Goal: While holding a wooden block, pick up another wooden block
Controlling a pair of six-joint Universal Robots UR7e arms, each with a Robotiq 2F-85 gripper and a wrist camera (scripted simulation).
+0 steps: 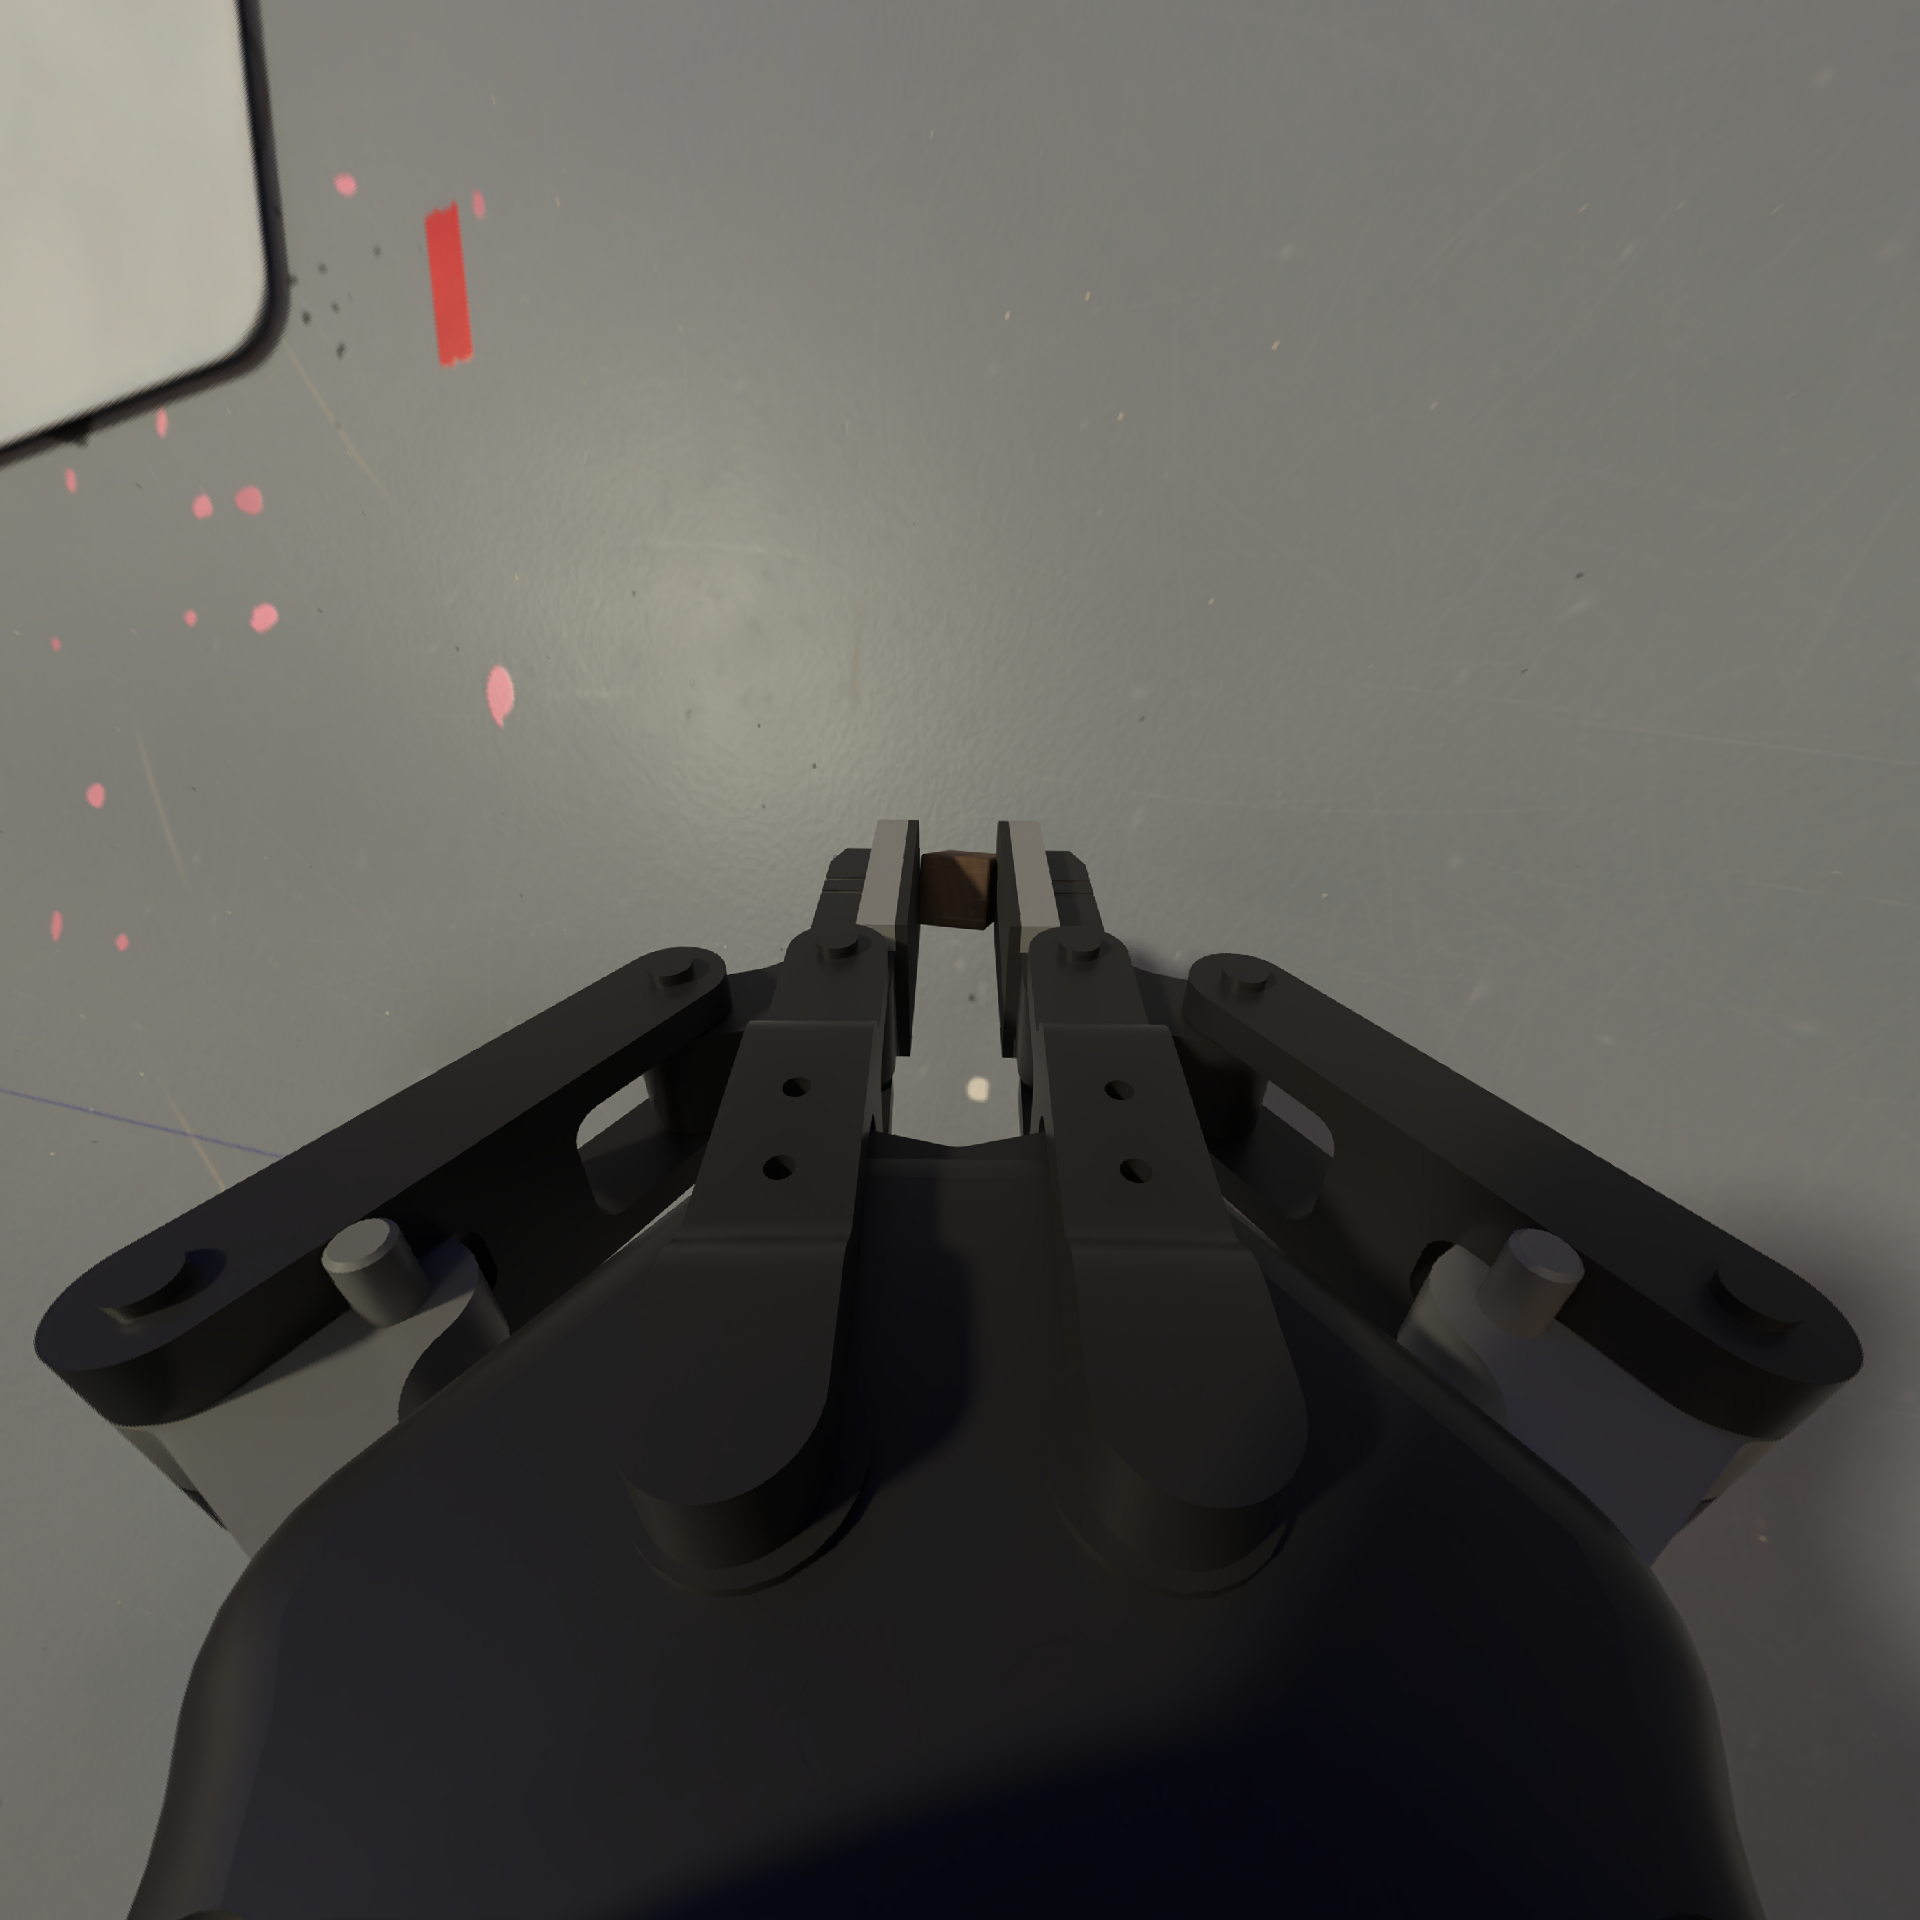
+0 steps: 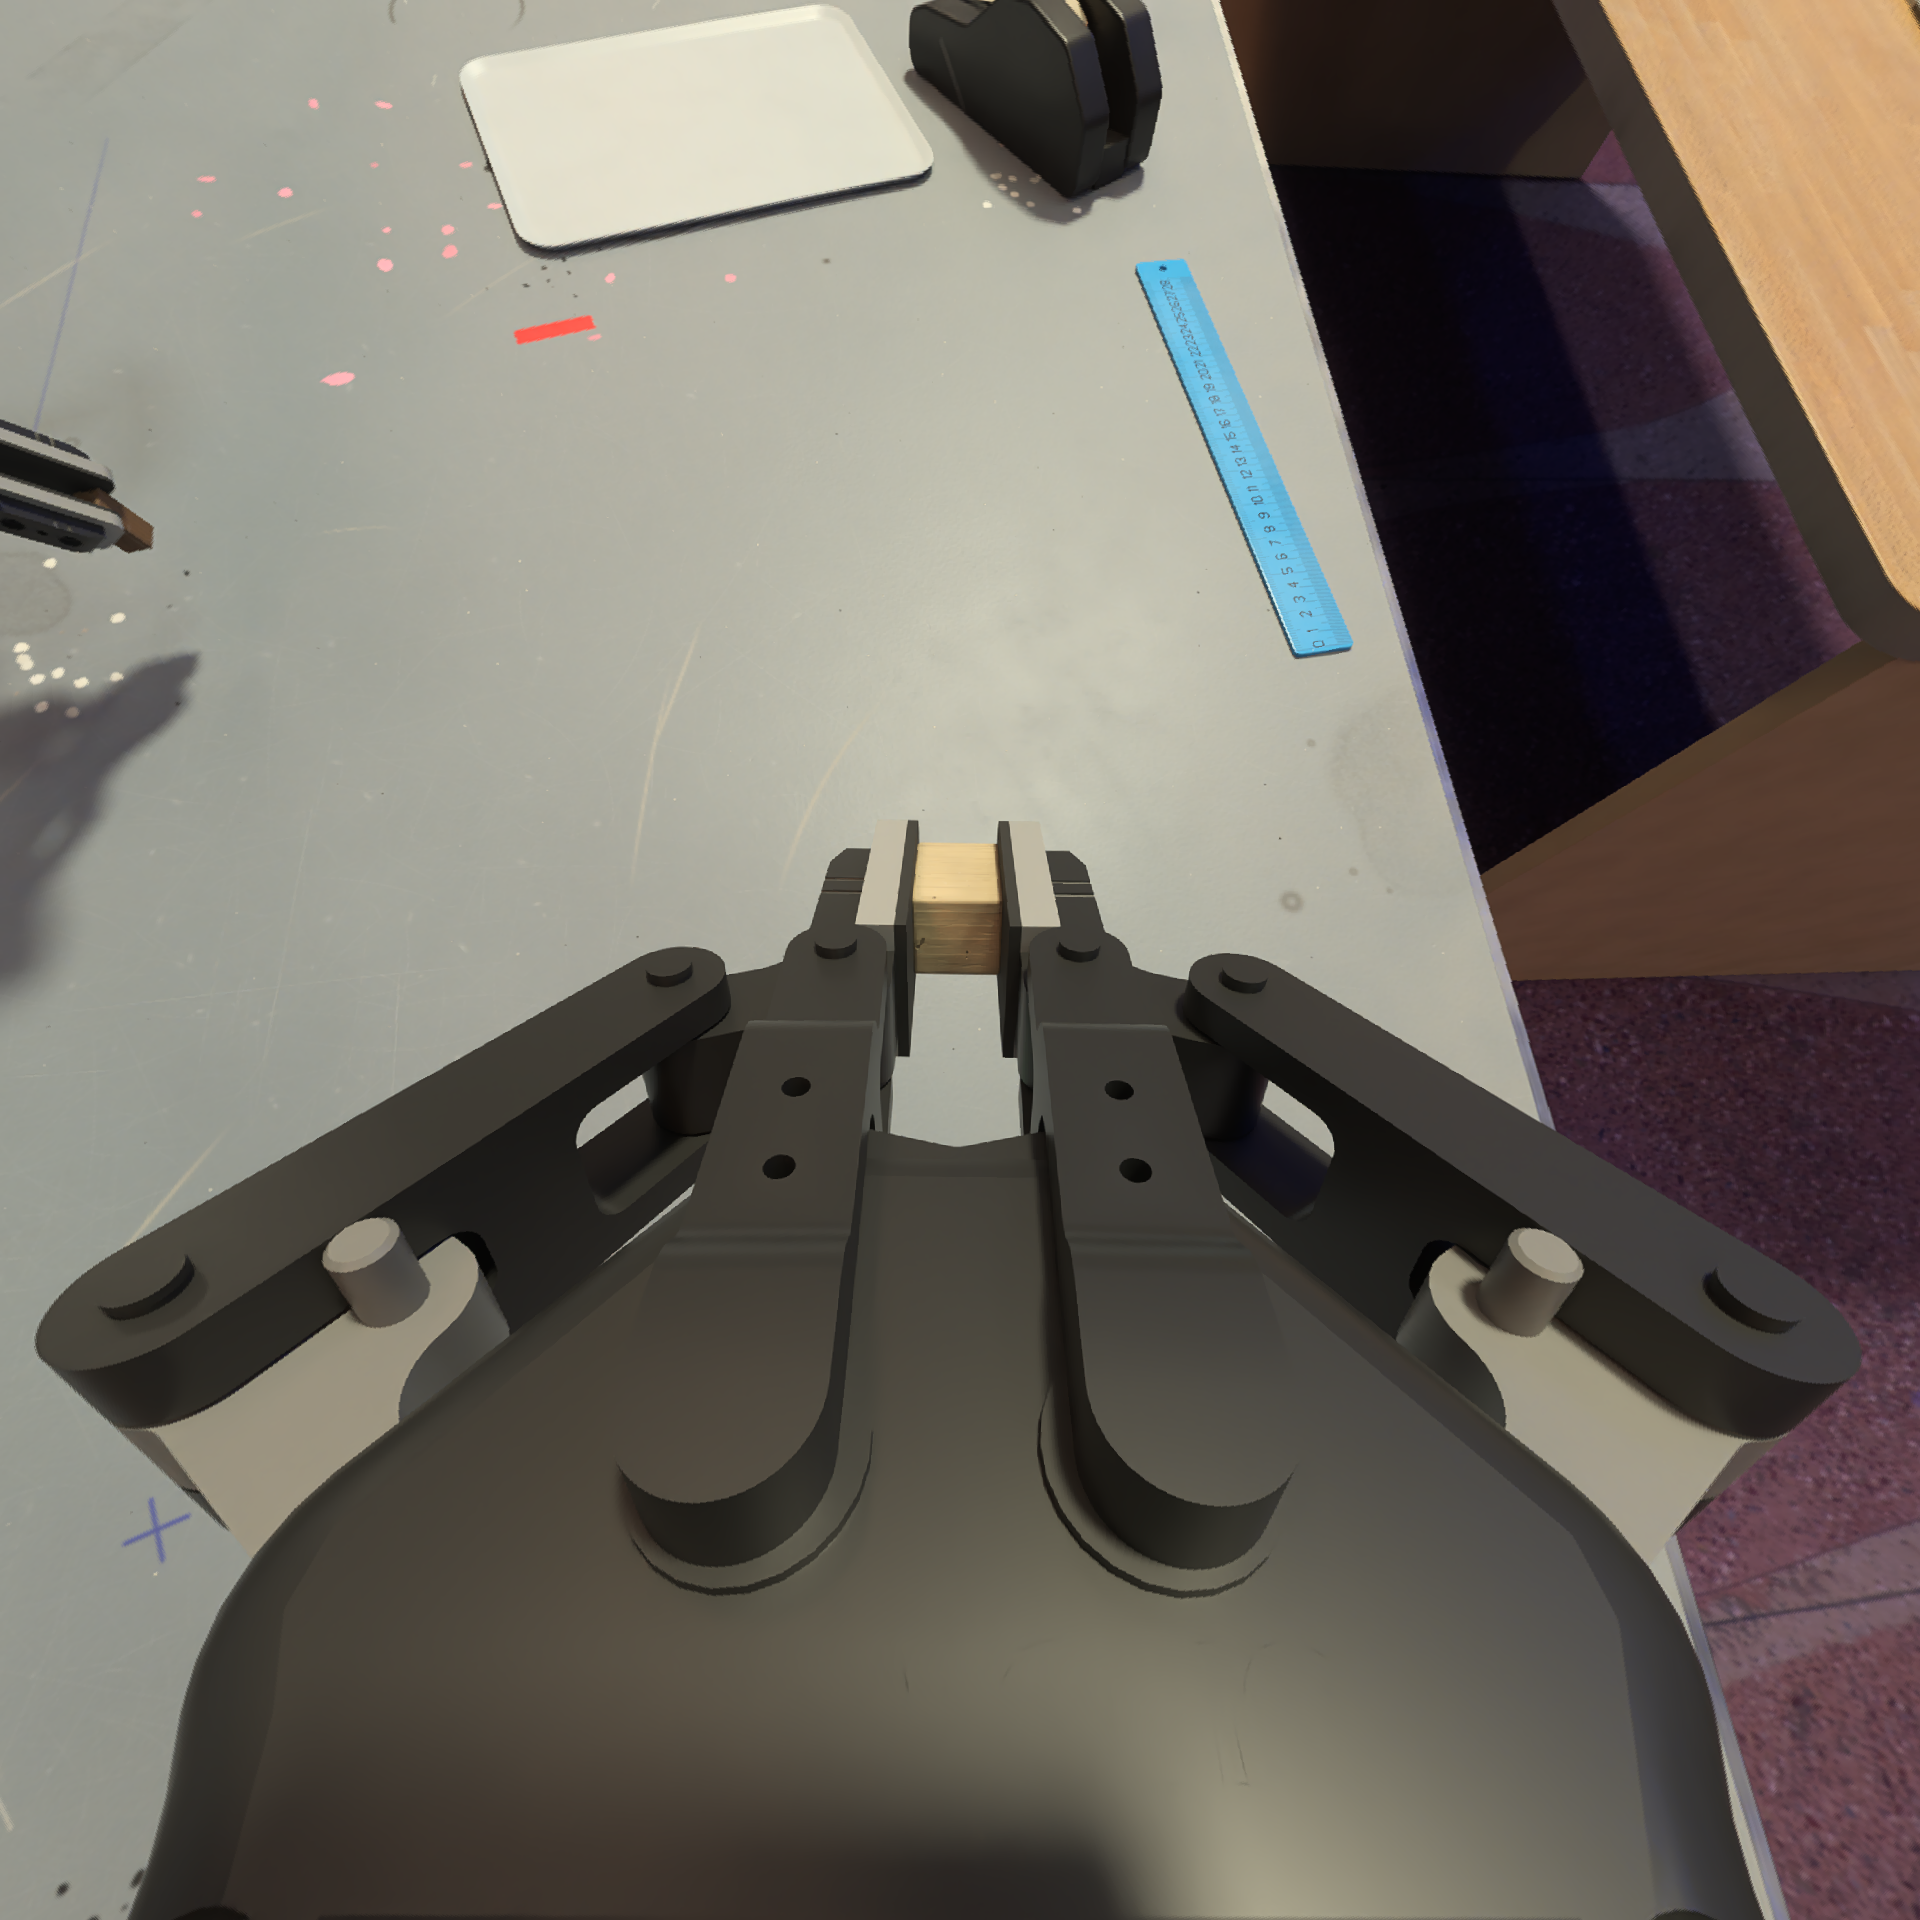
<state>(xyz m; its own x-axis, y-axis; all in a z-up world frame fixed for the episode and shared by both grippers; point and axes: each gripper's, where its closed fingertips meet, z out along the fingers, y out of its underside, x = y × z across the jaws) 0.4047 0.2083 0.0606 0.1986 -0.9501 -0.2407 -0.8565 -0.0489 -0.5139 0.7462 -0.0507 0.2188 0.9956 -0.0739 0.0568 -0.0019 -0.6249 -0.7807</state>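
In the left wrist view, the left gripper (image 1: pixel 958 888) points down at the grey surface (image 1: pixel 1351 520). Its fingers (image 1: pixel 889 873) are closed narrow on a dark brown wooden block (image 1: pixel 954 889), which sits between the pads near their tips, clear of the surface. A white tray (image 1: pixel 125 208) occupies the upper left corner. A strip of red tape (image 1: pixel 449 286) lies just beside it, among pink paint spots.

In the right wrist view, the right gripper (image 2: pixel 956 899) has its fingers (image 2: pixel 1031 873) closed narrow on a light wooden block (image 2: pixel 956 906), gripped squarely between both pads. The surface (image 2: pixel 727 675) carries the white tray (image 2: pixel 696 120) at the far end, with a black stand (image 2: pixel 1049 88) beside it. A blue ruler (image 2: pixel 1242 457) lies near the right edge. The red tape (image 2: pixel 554 329) lies in front of the tray. At the left edge, the left gripper (image 2: pixel 120 528) appears with the dark block (image 2: pixel 133 530) protruding from its tips.
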